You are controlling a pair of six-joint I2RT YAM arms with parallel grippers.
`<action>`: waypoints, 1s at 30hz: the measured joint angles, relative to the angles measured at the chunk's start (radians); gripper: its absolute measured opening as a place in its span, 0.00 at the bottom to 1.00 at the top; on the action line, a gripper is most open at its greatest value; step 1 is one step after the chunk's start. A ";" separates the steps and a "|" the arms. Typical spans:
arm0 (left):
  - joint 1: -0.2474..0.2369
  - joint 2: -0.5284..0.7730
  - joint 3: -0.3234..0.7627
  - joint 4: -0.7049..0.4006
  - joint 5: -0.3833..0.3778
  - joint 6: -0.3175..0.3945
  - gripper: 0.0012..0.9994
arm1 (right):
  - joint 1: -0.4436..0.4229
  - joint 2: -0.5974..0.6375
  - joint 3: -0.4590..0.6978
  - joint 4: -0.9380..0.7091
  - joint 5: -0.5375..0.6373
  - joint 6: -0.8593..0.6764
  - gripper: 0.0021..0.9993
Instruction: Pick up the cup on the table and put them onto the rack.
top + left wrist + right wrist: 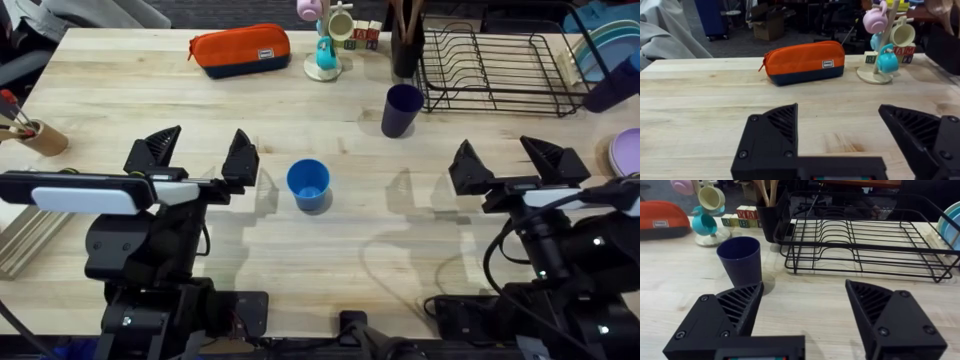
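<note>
On pale plank wooden table (pixel 330 255): bright blue plastic cup (pixel 308 184) upright mid-table, dark navy cup (pixel 402 109) beside black wire dish rack (pixel 490 68), near for loading. Left gripper (pixel 200 158), right gripper (pixel 507 163) both spread wide, empty, poised to grasp.

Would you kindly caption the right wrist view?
Open right gripper faces a dark blue cup standing beside the black wire rack.

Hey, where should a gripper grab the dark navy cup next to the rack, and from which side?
Grip the navy cup across its upper wall, near the rim. It stands upright, mouth up, handleless and round, so opposite sides suit two fingers. Probably come from the front with the open right gripper, since the rack crowds the cup's far right side.
</note>
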 joint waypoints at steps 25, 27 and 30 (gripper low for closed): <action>0.000 0.007 0.049 -0.104 -0.012 0.068 0.99 | 0.000 0.001 0.039 -0.085 0.014 0.039 1.00; 0.000 0.031 0.101 -0.135 -0.013 0.072 0.99 | 0.000 0.011 0.083 -0.175 0.016 0.047 1.00; 0.000 0.099 0.213 -0.174 -0.020 0.076 0.99 | 0.000 0.075 0.174 -0.289 0.016 0.047 1.00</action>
